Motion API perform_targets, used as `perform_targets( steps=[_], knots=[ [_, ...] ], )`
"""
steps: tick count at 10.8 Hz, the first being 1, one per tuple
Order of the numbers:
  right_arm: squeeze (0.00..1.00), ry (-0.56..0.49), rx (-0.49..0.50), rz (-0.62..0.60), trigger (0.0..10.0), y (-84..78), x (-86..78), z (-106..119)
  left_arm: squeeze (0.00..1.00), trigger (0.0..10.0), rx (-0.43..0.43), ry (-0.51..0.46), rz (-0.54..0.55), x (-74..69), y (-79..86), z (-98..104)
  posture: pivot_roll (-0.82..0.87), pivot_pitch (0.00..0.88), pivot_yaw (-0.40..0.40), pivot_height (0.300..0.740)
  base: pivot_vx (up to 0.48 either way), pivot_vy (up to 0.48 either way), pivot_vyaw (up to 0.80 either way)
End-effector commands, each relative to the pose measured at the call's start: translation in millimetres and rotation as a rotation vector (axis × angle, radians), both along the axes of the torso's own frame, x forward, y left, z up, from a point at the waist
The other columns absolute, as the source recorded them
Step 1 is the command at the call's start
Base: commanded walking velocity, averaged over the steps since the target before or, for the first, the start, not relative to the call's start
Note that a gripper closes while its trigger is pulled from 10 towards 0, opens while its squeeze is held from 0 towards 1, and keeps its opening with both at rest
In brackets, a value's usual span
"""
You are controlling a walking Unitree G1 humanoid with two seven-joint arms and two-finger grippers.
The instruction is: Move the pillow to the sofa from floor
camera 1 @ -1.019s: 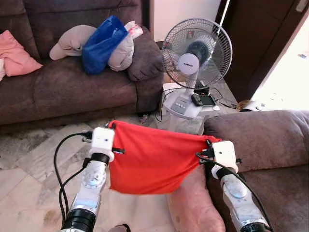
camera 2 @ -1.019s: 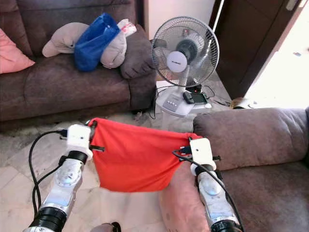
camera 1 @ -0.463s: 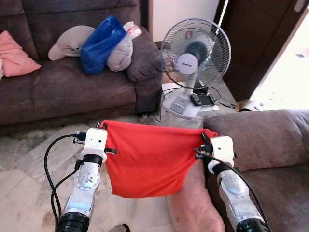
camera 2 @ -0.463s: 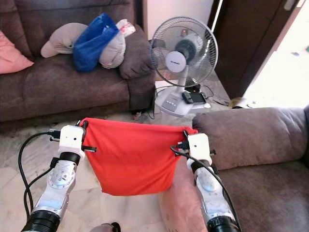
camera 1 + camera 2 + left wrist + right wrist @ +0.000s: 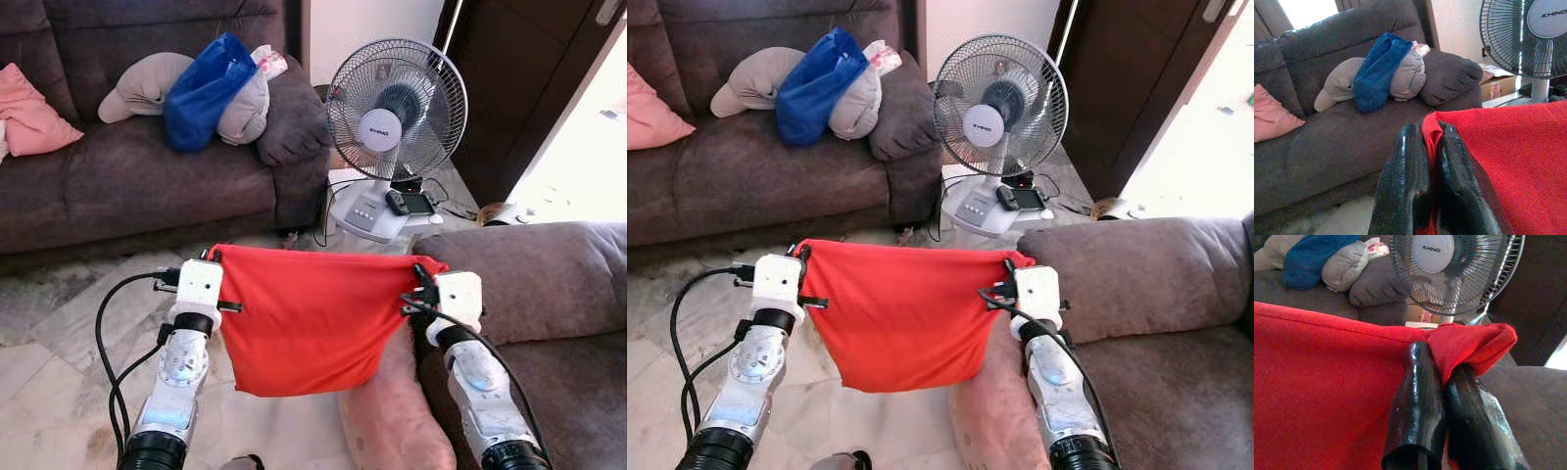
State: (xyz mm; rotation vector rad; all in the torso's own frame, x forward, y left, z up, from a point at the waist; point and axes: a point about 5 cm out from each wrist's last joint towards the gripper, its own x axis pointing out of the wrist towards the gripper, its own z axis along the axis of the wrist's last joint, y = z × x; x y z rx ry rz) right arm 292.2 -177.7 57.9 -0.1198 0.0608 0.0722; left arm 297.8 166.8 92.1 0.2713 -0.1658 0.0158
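Observation:
A red pillow (image 5: 309, 318) hangs limp above the floor, stretched between my two grippers. At its upper left corner my left gripper (image 5: 1431, 134) is shut on the fabric, with the corner pinched between the black fingers (image 5: 1405, 176). My right gripper (image 5: 1442, 355) is shut on the upper right corner, which bunches over the fingertips. The long brown sofa (image 5: 147, 176) stands across the floor ahead. A second brown sofa (image 5: 549, 284) is close on my right, just beyond the right gripper.
A standing fan (image 5: 397, 108) with cables at its base is between the two sofas. Grey cushions and a blue bag (image 5: 206, 83) lie on the far sofa, beside a pink pillow (image 5: 34, 108). Another pink pillow (image 5: 392, 411) leans against the near sofa. Marble floor (image 5: 59, 333) lies left.
The right gripper has risen slightly, so the pillow's top edge is now more level and taut. Both grippers have kept their hold on the corners.

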Motion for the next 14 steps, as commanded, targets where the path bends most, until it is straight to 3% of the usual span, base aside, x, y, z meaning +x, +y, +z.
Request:
perform_targets(
  steps=[1,4,6,11,14],
  knots=[
    [0.0,-0.086,0.011,-0.037,10.0,-8.5,7.8,20.1,0.0,10.0,-0.033,-0.048,0.009,1.9,2.4,12.3,0.02,0.0,-0.031,0.74,0.0,0.0,0.0],
    [0.0,-0.081,0.014,-0.059,10.0,-10.3,11.2,21.6,0.0,10.0,-0.018,-0.037,0.017,2.2,3.9,10.4,0.02,0.0,-0.032,0.74,0.0,0.299,0.0],
    [0.0,-0.064,0.046,-0.086,10.0,-11.0,12.0,20.8,0.0,10.0,-0.021,-0.035,0.024,3.3,4.2,11.3,0.02,0.0,-0.028,0.74,0.0,0.309,-0.73],
    [0.0,-0.063,0.055,-0.078,10.0,-5.1,14.6,22.6,0.0,10.0,-0.032,-0.033,0.032,4.9,4.0,12.0,0.02,0.003,-0.033,0.74,0.0,0.283,0.0],
    [0.0,-0.066,0.046,-0.078,10.0,-5.7,14.9,23.4,0.0,10.0,-0.041,-0.031,0.043,5.2,4.6,12.0,0.03,0.006,-0.041,0.74,0.0,0.298,-0.46]
  ],
)
